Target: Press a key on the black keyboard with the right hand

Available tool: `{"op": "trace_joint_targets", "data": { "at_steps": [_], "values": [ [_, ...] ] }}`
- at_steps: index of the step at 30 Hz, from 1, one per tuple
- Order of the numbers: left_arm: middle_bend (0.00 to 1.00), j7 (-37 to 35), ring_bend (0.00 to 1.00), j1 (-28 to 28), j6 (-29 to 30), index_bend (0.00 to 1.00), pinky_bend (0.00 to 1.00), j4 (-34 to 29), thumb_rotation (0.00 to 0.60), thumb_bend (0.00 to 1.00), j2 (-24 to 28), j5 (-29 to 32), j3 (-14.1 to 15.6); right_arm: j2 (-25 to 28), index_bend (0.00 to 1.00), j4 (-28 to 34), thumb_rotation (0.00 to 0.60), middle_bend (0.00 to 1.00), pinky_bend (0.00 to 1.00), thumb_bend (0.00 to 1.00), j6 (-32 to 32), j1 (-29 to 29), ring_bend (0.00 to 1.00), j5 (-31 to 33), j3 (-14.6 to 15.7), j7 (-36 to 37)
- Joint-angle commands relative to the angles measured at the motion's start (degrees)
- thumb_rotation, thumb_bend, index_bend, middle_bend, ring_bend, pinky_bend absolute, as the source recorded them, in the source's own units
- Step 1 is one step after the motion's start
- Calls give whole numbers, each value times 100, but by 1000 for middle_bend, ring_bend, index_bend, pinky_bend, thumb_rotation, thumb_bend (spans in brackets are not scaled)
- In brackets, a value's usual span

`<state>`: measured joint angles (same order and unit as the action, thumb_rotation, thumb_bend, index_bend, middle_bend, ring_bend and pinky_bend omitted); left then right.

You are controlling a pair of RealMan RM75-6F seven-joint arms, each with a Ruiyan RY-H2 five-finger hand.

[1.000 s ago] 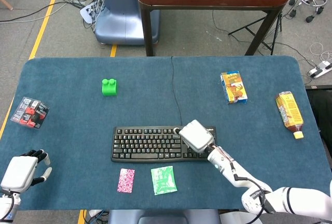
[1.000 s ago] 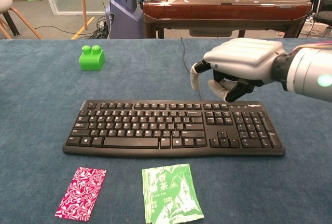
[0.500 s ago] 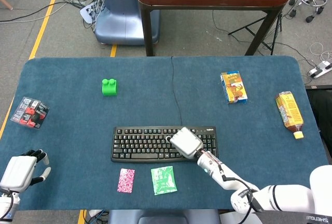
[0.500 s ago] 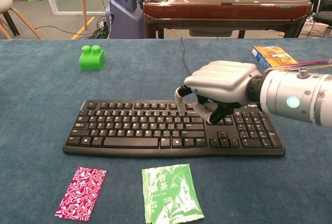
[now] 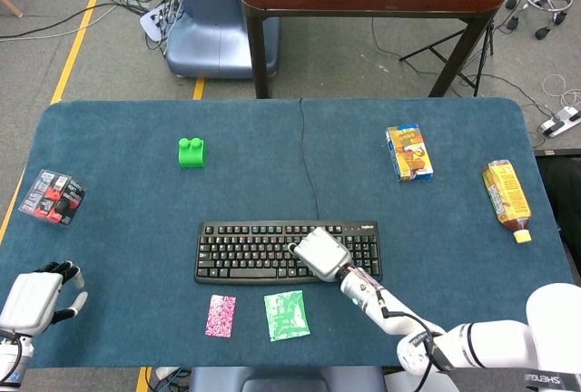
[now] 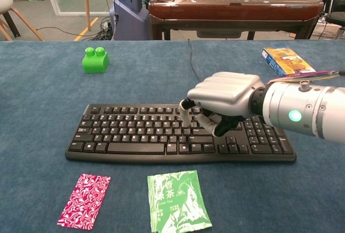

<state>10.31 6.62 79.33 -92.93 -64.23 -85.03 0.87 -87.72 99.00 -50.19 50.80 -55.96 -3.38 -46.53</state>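
The black keyboard [image 5: 250,251] [image 6: 135,133] lies flat near the table's front edge, its cable running to the far edge. My right hand [image 5: 318,253] [image 6: 223,101] hovers low over the right part of the main key block, palm down, most fingers curled under. One finger [image 6: 185,116] points down and touches a key in the upper rows, near the right end of the letter block. That hand hides the keys beneath it. Far off at the front left corner, my left hand [image 5: 32,301] rests with fingers apart, holding nothing.
A pink packet [image 5: 221,315] [image 6: 84,200] and a green packet [image 5: 286,315] [image 6: 178,200] lie just in front of the keyboard. A green block [image 5: 191,152] [image 6: 95,60] sits back left, a juice box [image 5: 409,152] and a bottle [image 5: 506,197] right, a small pack [image 5: 52,197] far left.
My right hand has moved left and down, from above the keyboard's number pad to low over the main keys, bringing a finger onto a key. The left hand has stayed put.
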Motion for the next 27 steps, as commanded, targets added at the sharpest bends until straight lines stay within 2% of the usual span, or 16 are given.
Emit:
{"op": "trace_joint_targets", "data": {
  "at_steps": [1,27],
  "values": [
    [453,-5,393,-2,2,559,557,-4,600,281,3,3,0,-27,362,-19,600,953,1000,1000,-30,29,948,38,36,-15],
    [453,-52,393,-21,-2,560,557,-26,600,281,41,20,20,-293,362,-310,600,953,1000,1000,-112,221,948,223,260,103]
  ]
}}
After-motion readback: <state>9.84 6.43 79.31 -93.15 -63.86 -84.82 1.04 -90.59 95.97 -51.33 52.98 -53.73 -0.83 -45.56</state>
